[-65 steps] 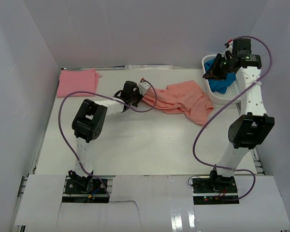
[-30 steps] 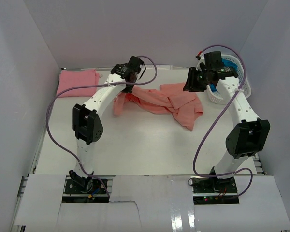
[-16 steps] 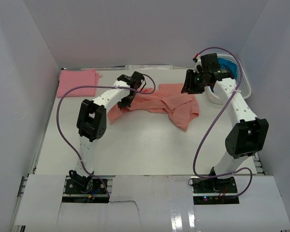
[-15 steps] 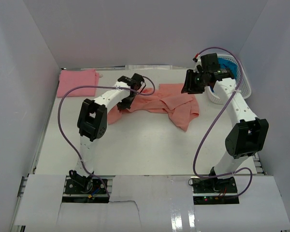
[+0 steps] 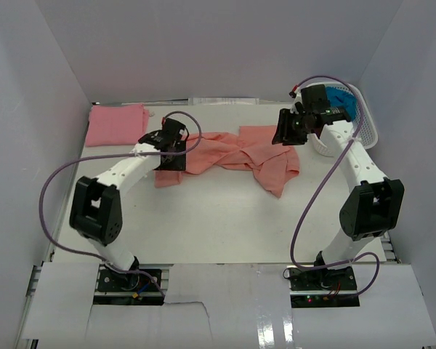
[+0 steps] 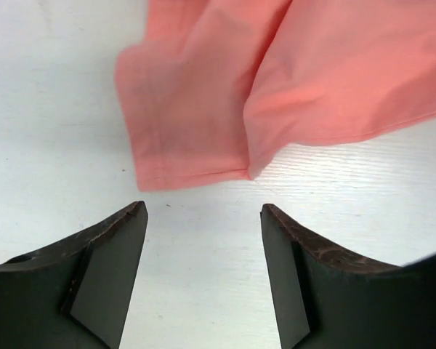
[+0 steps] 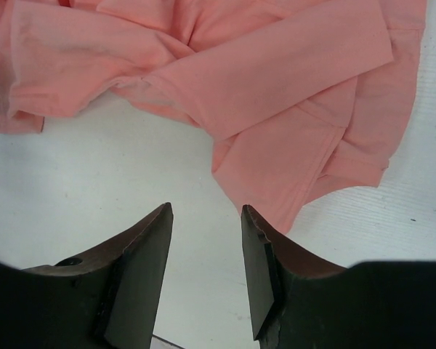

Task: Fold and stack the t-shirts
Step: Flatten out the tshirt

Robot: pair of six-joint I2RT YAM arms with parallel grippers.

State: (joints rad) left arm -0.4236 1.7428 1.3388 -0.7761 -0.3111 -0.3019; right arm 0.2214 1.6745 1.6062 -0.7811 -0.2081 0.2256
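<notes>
Folded pink shirt (image 5: 116,123) tucked in the far-left corner, left pincer (image 6: 203,209) low, wide and empty at the salmon shirt's (image 5: 221,149) left hem, bare tabletop (image 5: 203,218) in front, right pincer (image 7: 203,211) half-spread, empty, over its right side, teal shirt (image 5: 344,100) in the basket (image 5: 368,123) far right.

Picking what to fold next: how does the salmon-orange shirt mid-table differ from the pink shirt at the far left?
The salmon-orange shirt lies rumpled and sprawled; the pink shirt is a neat flat rectangle. The salmon-orange shirt covers more of the table than the pink shirt, and its colour is deeper. Both lie on the table, neither held.
</notes>
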